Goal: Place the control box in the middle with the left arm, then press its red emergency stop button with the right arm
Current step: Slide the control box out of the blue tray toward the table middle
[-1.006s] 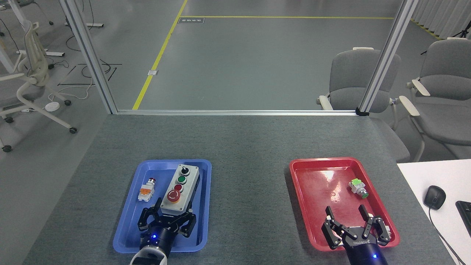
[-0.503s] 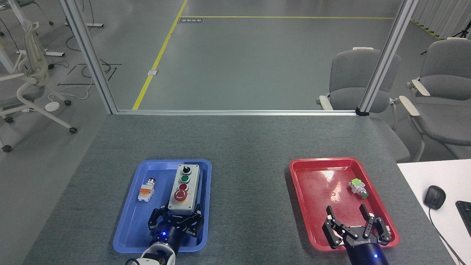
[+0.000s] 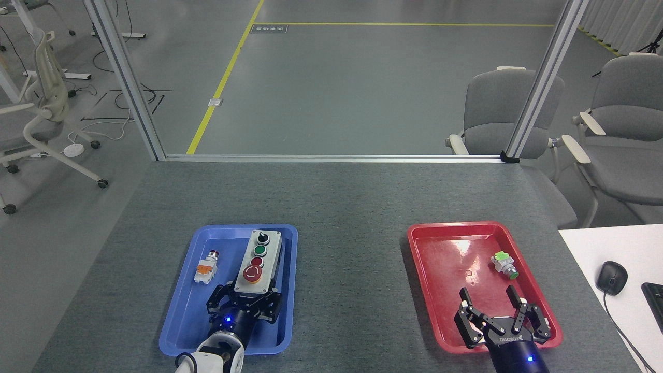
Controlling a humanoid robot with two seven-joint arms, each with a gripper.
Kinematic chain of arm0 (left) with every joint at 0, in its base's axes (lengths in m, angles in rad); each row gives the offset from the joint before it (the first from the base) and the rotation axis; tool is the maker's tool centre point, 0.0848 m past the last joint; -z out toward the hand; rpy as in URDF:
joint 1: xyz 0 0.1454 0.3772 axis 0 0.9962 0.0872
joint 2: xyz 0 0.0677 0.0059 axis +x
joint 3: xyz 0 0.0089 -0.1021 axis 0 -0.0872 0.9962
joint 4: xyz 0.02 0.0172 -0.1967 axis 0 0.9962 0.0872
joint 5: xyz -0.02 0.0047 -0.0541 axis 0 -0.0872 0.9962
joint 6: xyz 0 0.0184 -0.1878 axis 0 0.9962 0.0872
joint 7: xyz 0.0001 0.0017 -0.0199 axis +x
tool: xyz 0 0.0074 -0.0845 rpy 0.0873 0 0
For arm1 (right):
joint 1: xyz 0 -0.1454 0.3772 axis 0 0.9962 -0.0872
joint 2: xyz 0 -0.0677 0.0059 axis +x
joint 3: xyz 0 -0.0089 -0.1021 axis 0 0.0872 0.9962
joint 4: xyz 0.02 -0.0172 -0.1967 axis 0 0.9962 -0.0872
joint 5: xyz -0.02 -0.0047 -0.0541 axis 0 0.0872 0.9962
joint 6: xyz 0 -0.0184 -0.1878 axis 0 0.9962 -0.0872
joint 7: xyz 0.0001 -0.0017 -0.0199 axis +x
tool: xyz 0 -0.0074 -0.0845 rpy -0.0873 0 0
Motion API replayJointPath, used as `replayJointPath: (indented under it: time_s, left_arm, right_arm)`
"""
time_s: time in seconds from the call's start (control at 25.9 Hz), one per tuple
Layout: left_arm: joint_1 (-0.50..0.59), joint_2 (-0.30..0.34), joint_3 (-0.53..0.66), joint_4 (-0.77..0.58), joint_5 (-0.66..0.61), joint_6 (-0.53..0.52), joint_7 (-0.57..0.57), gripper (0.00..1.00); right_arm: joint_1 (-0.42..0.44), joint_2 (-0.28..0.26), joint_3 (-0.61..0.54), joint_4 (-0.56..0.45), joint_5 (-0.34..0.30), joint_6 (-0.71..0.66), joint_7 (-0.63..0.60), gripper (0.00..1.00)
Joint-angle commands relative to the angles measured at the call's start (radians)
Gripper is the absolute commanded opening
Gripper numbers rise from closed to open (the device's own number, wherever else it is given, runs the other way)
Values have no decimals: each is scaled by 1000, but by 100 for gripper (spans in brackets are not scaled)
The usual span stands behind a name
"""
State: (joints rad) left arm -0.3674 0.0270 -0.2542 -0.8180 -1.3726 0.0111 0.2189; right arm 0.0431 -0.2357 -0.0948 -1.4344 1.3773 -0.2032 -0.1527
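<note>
The grey control box lies lengthwise in the right half of the blue tray. Its row runs from a black knob at the far end, through a green and a small red button, to the red emergency stop button on its yellow ring at the near end. My left gripper straddles the box's near end, its fingers closed against the two sides. My right gripper hovers open over the near end of the red tray, holding nothing.
A small white-and-orange switch part lies in the blue tray, left of the box. A green push-button part sits in the red tray. Grey tabletop separates the trays. A white desk with a mouse stands at the right.
My left gripper shifted right and forward around the box's near end. The box turned from tilted to nearly straight along the tray. The right gripper hardly moved.
</note>
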Motion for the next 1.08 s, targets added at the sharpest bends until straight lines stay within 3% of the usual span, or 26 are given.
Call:
replayJointPath:
  time_s: [0.0, 0.04, 0.19, 0.35, 0.54, 0.85, 1.04]
  left_arm:
    - [-2, 8, 4, 2, 3, -40, -9, 4]
    - [-2, 13, 9, -1, 9, -60, -9, 0]
    - [-5, 31, 15, -27, 90, -97, -9, 0]
    - [12, 110, 15, -164, 153, -105, -12, 0]
    - [38, 103, 6, -294, 153, -98, -26, 0]
    - [42, -10, -143, -306, 122, -60, -27, 0]
    - [21, -87, -221, -198, 69, -6, -27, 0]
  right_arm:
    - [-3, 1, -33, 0, 0, -13, 1, 98]
    - [-3, 1, -33, 0, 0, -18, 1, 98]
    - [-5, 1, -34, 0, 0, -19, -1, 99]
    - [-3, -4, -34, 0, 0, -21, 1, 98]
    - [-3, 1, -36, 0, 0, -21, 1, 99]
    - [-3, -2, -36, 0, 0, -19, 1, 98]
    - [-3, -2, -36, 0, 0, -19, 1, 98]
